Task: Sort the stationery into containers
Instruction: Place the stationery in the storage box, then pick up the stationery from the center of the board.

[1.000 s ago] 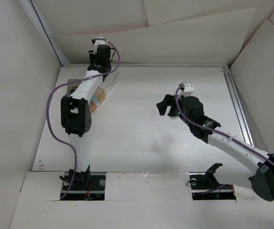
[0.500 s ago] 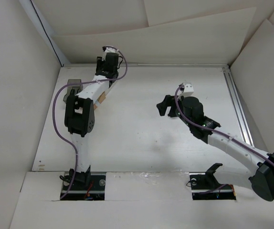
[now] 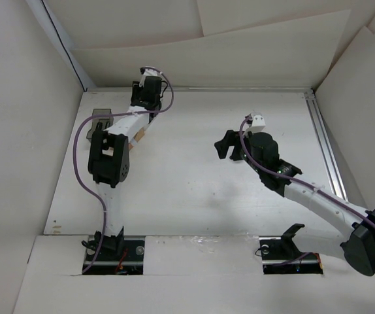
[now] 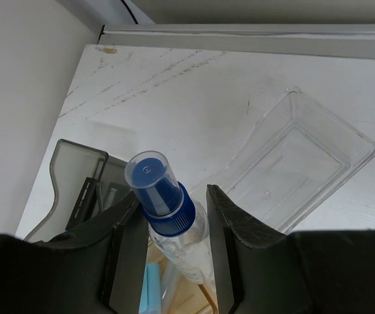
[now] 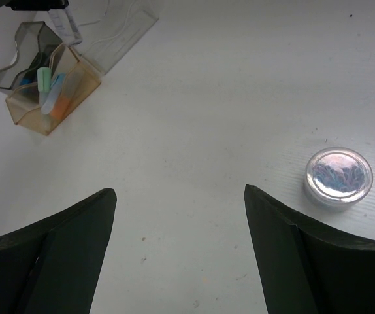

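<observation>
3 bins (image 5: 73, 104), 1 bottle (image 4: 168, 209), 1 tub (image 5: 339, 176)

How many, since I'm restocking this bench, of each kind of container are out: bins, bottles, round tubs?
Bins: 3 (grey bin, amber bin, clear bin)
Bottles: 1 (spray bottle)
Round tubs: 1 (round tub)
Total: 5

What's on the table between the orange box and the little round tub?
Nothing. In the right wrist view, only bare white table lies between the orange box and the round tub.
</observation>
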